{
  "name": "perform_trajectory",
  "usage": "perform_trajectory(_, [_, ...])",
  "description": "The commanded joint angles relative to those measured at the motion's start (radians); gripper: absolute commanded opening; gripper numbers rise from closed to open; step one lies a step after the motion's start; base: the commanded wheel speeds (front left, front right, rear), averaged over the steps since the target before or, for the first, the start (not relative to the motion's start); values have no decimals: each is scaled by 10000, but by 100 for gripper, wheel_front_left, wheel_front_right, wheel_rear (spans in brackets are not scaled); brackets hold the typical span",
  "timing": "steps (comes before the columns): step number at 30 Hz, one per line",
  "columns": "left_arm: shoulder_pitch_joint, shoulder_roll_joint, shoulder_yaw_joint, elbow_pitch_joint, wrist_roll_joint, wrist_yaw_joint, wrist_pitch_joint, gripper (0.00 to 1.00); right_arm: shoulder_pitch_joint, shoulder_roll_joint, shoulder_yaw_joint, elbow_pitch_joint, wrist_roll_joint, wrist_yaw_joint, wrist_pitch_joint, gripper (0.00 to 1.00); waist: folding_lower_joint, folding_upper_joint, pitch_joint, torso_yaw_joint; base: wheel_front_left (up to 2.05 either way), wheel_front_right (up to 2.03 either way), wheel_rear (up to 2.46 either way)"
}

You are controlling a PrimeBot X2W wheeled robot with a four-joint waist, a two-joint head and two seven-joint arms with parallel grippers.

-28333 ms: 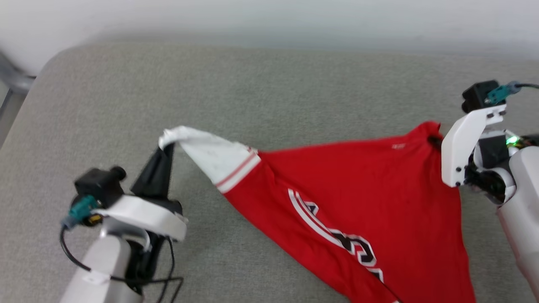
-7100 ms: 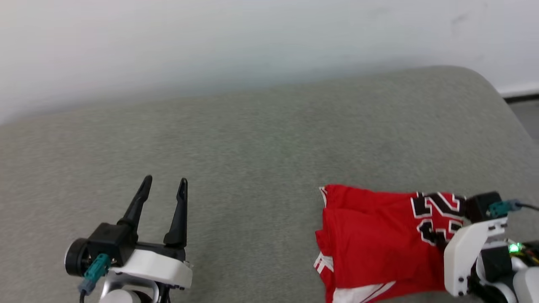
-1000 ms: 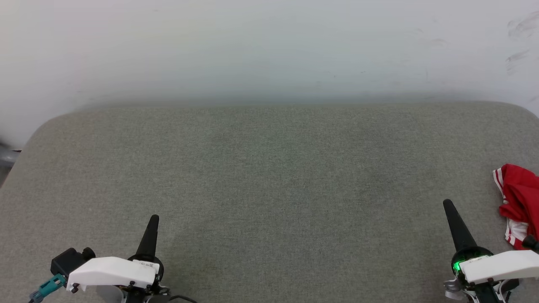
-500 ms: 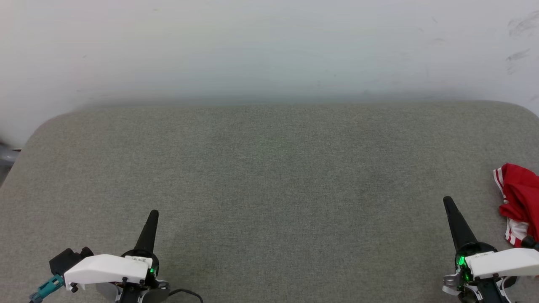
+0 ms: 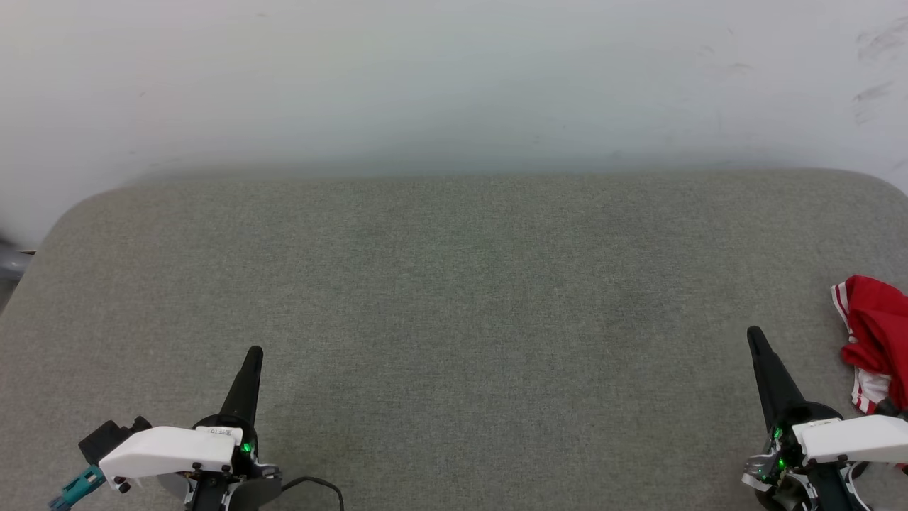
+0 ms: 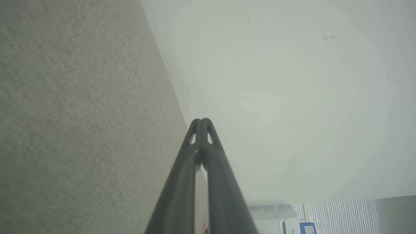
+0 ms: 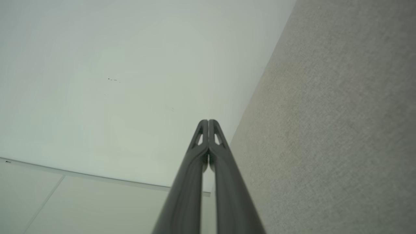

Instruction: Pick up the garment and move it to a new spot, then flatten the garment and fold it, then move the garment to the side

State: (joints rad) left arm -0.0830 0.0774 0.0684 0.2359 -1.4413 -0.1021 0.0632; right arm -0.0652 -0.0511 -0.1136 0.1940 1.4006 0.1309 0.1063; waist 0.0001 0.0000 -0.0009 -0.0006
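I count one red garment (image 5: 876, 330) just beyond my right hand (image 5: 753, 335), two hands counting my left hand (image 5: 255, 352), and one grey table (image 5: 454, 284).

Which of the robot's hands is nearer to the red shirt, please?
Right. The right hand sits just beside the shirt; the left hand is far across the cushion from it.

Head camera looks down over the grey cushion (image 5: 454, 298) to the wall (image 5: 454, 78); both wrist cameras, rolled sideways, share these.
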Motion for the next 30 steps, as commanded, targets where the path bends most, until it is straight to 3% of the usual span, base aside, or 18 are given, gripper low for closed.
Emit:
perform_trajectory(1, [-161,-42,50,-8,-132,-61,55,0,-217,10,-3,11,173,-2,11,0,-1,0,1,0,0,0,0])
perform_trajectory(30, [-304,-296,503,104,-1712,-312,548,0,-507,16,-6,542,2139,-3,87,0,-1,0,39,6,0,0,0])
